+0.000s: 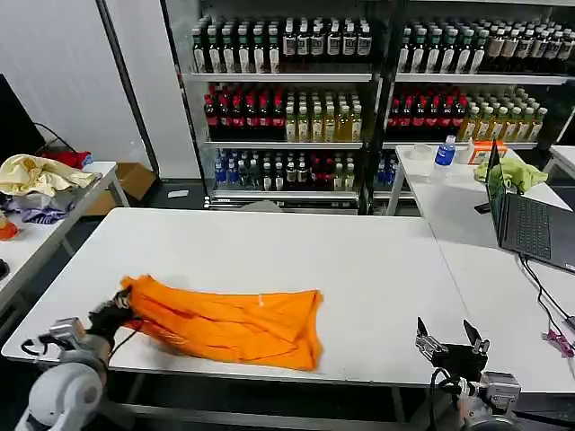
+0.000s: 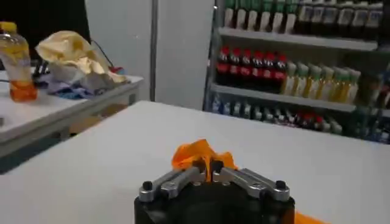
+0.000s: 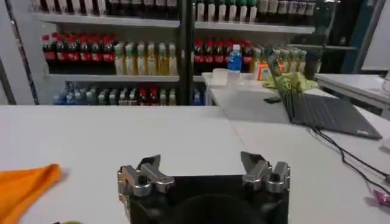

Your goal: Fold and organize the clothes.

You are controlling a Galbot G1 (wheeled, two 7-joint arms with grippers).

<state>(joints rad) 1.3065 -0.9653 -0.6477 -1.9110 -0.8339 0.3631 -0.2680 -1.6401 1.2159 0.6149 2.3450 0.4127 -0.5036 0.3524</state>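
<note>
One orange T-shirt [image 1: 229, 325] lies lengthwise left-right, left gripper [image 1: 115, 312] pinching its left end.

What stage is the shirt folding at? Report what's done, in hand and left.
Done: the orange T-shirt lies on the white table bunched into a rough band, not a neat fold. In hand: the left gripper is shut on the T-shirt's left end, at the table's near edge. The right gripper hovers open at the table's near right edge, apart from the cloth. Left: squaring the fold and tidying it.

Head camera overlooks the white table [image 1: 359, 260]; wrist cameras skim it toward shelves [image 3: 122, 36].
</note>
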